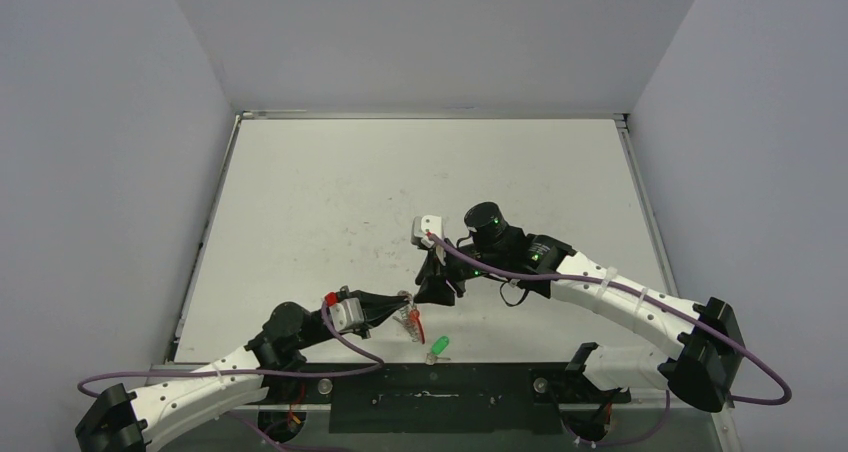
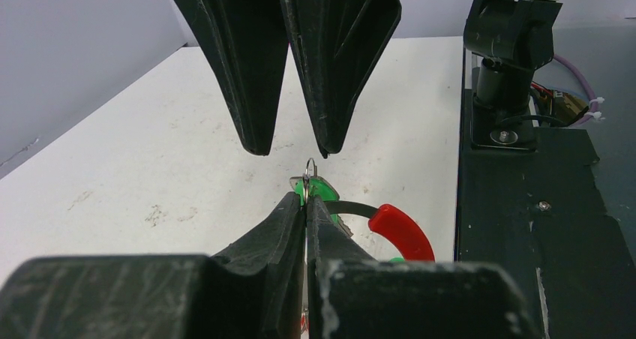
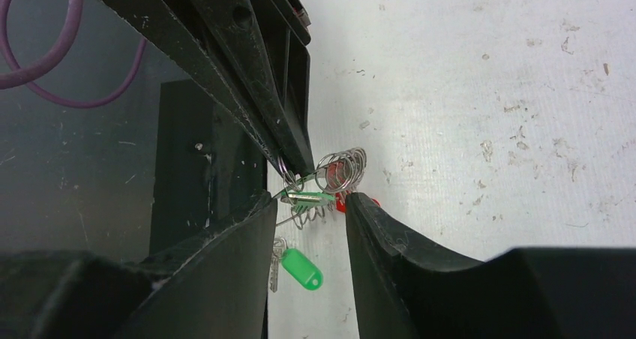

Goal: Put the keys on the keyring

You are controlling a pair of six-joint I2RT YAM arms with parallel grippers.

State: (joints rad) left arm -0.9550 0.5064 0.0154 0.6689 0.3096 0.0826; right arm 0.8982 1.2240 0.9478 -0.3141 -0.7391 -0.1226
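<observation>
My left gripper (image 1: 399, 312) (image 2: 307, 201) is shut on the keyring (image 1: 410, 322), which is held well above the table. The ring's silvery coils (image 3: 341, 170) and red sleeve (image 2: 401, 230) hang beside the fingertips. One green-headed key (image 2: 319, 188) (image 3: 307, 198) sits right at the left fingertips, its small wire loop poking out. I cannot tell whether it is threaded on the ring. My right gripper (image 1: 437, 287) (image 3: 309, 204) is open and empty, with its jaws on either side of that key and the coils. The second green key (image 1: 438, 347) (image 3: 300, 268) lies on the table.
The black base plate (image 2: 525, 226) and the right arm's mount (image 2: 510, 61) run along the table's near edge, close beside the ring. Grey walls enclose the white table (image 1: 400, 182) on three sides.
</observation>
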